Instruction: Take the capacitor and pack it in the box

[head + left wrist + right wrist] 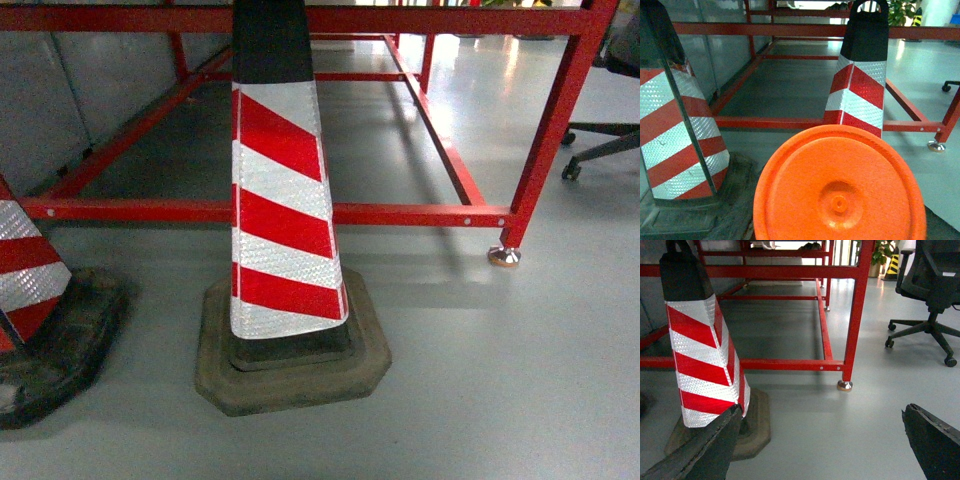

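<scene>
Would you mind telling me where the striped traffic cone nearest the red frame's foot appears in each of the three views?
Head: the traffic cone stands centre frame, on its dark base.
Left wrist-mounted: it is upper right of centre, behind the orange disc.
Right wrist-mounted: it is at the left, above the right gripper's left jaw.
Shared landmark: the red frame's metal foot, right of the cone in every view.

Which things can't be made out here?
No view shows the box.
Left wrist view: left gripper mostly hidden; orange disc fills the bottom.
Head view: middle cone has its top cut by the upper edge; left cone cut by left edge.
</scene>
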### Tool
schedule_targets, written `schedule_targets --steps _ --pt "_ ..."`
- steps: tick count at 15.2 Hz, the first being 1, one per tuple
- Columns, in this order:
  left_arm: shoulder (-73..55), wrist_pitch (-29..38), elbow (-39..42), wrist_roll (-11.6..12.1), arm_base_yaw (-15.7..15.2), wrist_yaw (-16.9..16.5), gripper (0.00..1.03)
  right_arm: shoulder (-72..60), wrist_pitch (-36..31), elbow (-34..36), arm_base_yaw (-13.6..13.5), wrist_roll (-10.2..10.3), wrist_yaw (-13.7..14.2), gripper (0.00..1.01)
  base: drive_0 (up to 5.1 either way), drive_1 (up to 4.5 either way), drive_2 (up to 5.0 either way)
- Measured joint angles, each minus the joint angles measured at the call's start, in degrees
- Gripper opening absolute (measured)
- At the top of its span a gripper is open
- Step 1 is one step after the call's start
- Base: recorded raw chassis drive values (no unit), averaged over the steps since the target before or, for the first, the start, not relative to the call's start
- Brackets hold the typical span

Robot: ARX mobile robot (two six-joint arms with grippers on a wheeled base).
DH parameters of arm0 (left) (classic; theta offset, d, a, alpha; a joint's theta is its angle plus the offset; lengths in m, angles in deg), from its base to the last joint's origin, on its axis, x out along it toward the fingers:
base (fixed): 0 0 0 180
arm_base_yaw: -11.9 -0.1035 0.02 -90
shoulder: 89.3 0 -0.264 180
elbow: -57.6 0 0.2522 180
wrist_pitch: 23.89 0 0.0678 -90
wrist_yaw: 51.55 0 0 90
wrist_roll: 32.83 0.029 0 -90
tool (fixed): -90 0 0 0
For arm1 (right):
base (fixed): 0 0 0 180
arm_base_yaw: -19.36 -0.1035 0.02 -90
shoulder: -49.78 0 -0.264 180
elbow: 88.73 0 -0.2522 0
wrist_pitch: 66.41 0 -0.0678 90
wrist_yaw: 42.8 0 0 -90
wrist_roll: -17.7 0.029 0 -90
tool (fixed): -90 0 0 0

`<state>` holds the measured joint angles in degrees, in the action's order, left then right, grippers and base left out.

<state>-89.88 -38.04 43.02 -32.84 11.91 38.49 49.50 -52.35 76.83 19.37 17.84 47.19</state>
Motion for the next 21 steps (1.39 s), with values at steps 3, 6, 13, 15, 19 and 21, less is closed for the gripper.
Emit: schedule_targets --steps 3,6,13,15,19,21 --pt "0.0 -0.13 0.0 0.0 0.0 0.02 0.44 0.0 0.09 0.0 0.0 0.0 0.0 0.98 0.0 0.0 0.0" --pt "0.0 -0.04 0.0 0.0 0.0 -0.11 0.44 0.0 0.04 0.0 0.0 0.0 0.02 0.98 0.0 0.0 0.0" --pt "0.0 0.0 0.0 0.04 0.0 -0.09 0.44 0.0 -0.04 0.0 0.0 0.02 0.09 0.98 0.0 0.0 0.0" --pt "0.0 -0.02 0.0 -0.02 0.0 0.04 0.44 0.0 0.04 0.0 0.0 -0.04 -0.02 0.98 0.0 0.0 0.0" --pt "0.0 -0.04 0.0 0.0 0.0 0.0 0.44 0.0 -0.04 0.02 0.0 0.0 -0.07 0.98 0.0 0.0 0.0" --pt "0.0 -0.02 0.0 -0.02 0.0 0.07 0.44 0.0 -0.04 0.0 0.0 -0.09 -0.07 0.98 0.0 0.0 0.0"
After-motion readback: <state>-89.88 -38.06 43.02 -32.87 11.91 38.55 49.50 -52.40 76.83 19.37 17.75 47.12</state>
